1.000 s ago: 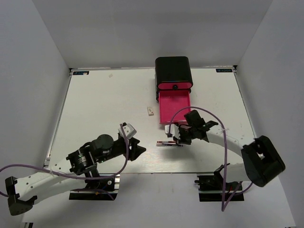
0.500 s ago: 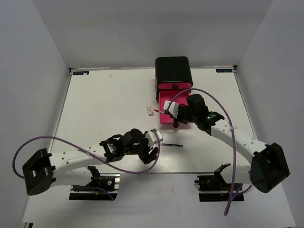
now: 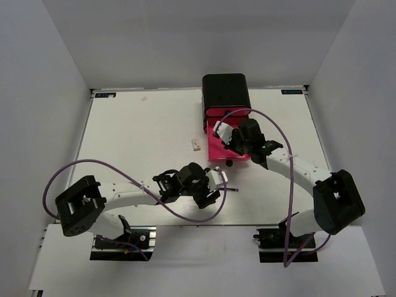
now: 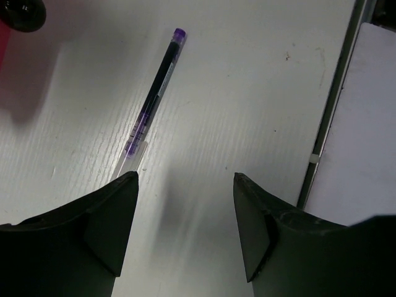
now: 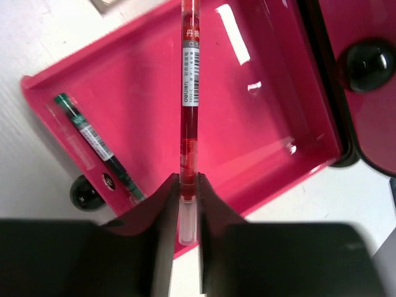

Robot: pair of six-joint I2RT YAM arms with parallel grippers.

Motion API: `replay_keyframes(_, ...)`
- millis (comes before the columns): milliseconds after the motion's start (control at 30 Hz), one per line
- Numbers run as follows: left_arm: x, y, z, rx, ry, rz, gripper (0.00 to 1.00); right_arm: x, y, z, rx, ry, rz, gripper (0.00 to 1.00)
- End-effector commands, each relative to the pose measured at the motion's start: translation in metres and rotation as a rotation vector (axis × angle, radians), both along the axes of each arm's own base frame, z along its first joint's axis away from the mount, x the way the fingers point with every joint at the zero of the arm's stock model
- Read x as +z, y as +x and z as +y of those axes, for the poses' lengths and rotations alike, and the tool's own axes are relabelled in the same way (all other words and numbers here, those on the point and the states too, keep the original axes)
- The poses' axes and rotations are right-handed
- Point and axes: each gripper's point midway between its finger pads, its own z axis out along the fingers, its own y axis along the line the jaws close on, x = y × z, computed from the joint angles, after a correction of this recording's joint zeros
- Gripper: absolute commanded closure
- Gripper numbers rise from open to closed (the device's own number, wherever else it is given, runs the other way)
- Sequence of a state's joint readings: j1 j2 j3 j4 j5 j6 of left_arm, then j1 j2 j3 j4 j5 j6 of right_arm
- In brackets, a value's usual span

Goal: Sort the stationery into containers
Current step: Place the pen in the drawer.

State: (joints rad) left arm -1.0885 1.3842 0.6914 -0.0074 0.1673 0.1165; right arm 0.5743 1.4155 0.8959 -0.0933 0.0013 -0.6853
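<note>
Tabletop (image 3: 136,136) is white and ribbed, enclosed by pale walls (image 3: 154,43)

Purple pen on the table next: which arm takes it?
Left. The left gripper hangs open just short of the purple pen; the right gripper is over the pink drawer, gripping a red pen.
</note>
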Motion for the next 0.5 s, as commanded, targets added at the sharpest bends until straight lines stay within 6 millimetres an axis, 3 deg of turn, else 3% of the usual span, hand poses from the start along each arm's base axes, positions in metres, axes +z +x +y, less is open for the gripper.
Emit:
replay_keyframes(0, 0.014, 0.009, -0.018, -0.034, -0.052, -0.050, 0.27, 0.015, 0.014, -0.008, -0.060, 0.022, -0.053, 0.73)
replay_keyframes(33, 0.014, 0.010, -0.020, -0.035, -0.050, -0.049, 0.27, 0.015, 0.014, -0.009, -0.065, 0.019, -0.053, 0.70)
replay_keyframes(100, 0.009, 0.014, -0.025, -0.048, -0.032, -0.059, 0.27, 0.010, 0.010, -0.013, -0.081, 0.024, -0.035, 0.50)
replay_keyframes(133, 0.003, 0.013, -0.024, -0.048, -0.013, -0.049, 0.27, 0.010, 0.009, -0.012, -0.077, 0.034, -0.030, 0.47)
replay_keyframes(233, 0.000, 0.016, -0.028, -0.063, 0.000, -0.064, 0.27, 0.015, 0.005, -0.018, -0.104, 0.079, -0.019, 0.46)
replay_keyframes(333, -0.008, 0.018, -0.029, -0.076, 0.017, -0.072, 0.27, 0.033, -0.004, -0.021, -0.104, 0.189, -0.025, 0.46)
replay_keyframes(367, -0.008, 0.021, -0.034, -0.082, 0.014, -0.083, 0.27, 0.042, -0.002, -0.031, -0.129, 0.214, -0.051, 0.46)
replay_keyframes(467, -0.020, 0.025, -0.036, -0.088, 0.067, -0.080, 0.27, 0.045, -0.012, -0.044, -0.146, 0.272, -0.058, 0.46)
